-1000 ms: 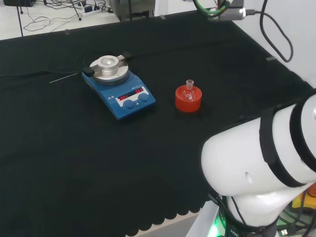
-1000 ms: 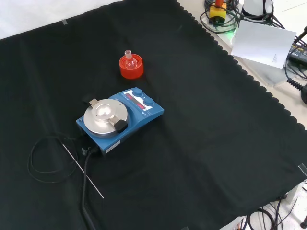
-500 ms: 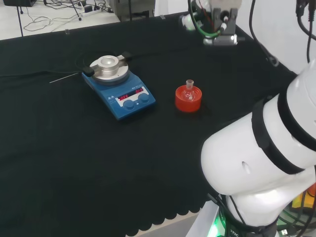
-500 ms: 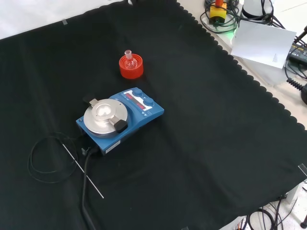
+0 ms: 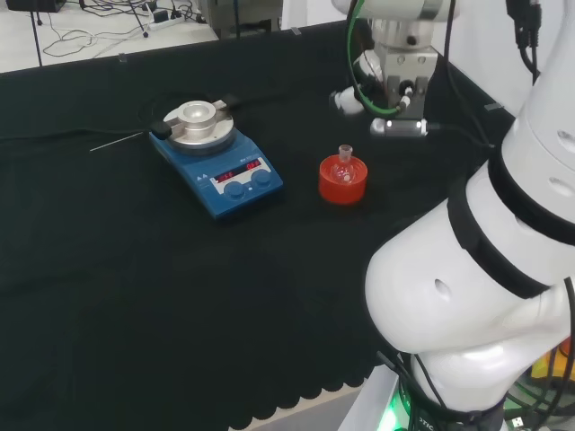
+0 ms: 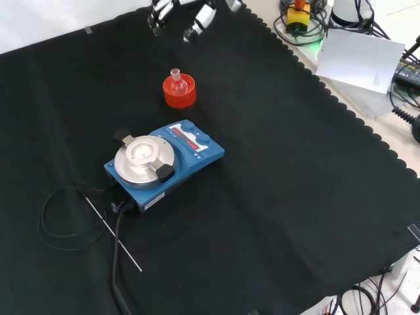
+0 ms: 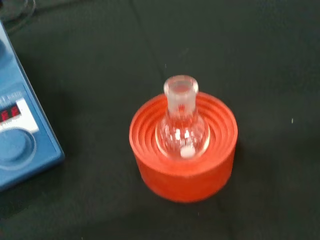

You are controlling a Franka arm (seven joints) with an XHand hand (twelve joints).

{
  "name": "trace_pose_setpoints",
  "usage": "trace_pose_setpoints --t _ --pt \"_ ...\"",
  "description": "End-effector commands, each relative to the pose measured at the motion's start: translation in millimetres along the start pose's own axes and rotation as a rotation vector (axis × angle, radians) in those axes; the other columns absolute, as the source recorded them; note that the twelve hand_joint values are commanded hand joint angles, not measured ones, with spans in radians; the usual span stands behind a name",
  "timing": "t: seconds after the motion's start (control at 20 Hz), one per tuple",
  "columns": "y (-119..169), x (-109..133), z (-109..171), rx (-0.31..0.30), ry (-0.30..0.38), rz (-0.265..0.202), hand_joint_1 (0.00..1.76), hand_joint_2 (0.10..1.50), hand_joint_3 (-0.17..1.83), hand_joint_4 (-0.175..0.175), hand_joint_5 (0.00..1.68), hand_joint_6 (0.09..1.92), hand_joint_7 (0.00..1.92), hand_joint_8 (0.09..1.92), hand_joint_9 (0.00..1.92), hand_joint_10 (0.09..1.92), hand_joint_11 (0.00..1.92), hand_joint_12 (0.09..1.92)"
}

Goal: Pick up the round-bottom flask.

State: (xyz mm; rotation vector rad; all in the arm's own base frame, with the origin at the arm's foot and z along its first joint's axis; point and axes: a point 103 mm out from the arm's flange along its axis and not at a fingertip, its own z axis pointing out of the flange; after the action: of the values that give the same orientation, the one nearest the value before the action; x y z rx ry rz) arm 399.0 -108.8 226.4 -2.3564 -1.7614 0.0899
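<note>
A small clear round-bottom flask (image 5: 342, 162) stands neck up in a red ribbed stand (image 5: 342, 182) near the middle of the black cloth. The front view has the flask (image 6: 175, 80) and stand (image 6: 180, 94) above the hotplate. The hand (image 6: 199, 17) hangs at that view's top edge, above and beyond the flask, its fingers (image 6: 158, 11) spread and relaxed with nothing in them. In the head view the hand (image 5: 346, 99) is up and to the right of the flask, apart from it. The wrist view looks down on the flask (image 7: 182, 125), a small white piece in its bulb, in its stand (image 7: 183, 165).
A blue hotplate stirrer (image 5: 218, 154) with a round metal top stands left of the flask in the head view; it also shows in the front view (image 6: 163, 161) and the wrist view (image 7: 15, 145). A black cable (image 6: 56, 220) and thin rod (image 6: 113, 234) lie beside it.
The arm has swung in and come down, bringing the hand into the head and front views close to the flask. Flask, stand and hotplate have not moved.
</note>
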Motion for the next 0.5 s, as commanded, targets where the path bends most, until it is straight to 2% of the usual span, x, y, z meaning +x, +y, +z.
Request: trace_pose_setpoints --t 0.05,0.5 --pt "4.1 -4.4 48.9 0.023 0.003 0.016 0.6 0.98 0.35 -0.023 0.53 0.31 0.22 0.6 0.39 0.66 0.09 1.4" --pt "17.6 2.4 75.6 0.014 -0.012 0.022 0.81 0.78 0.54 -0.016 0.6 0.41 0.2 0.6 0.4 0.66 0.1 1.4"
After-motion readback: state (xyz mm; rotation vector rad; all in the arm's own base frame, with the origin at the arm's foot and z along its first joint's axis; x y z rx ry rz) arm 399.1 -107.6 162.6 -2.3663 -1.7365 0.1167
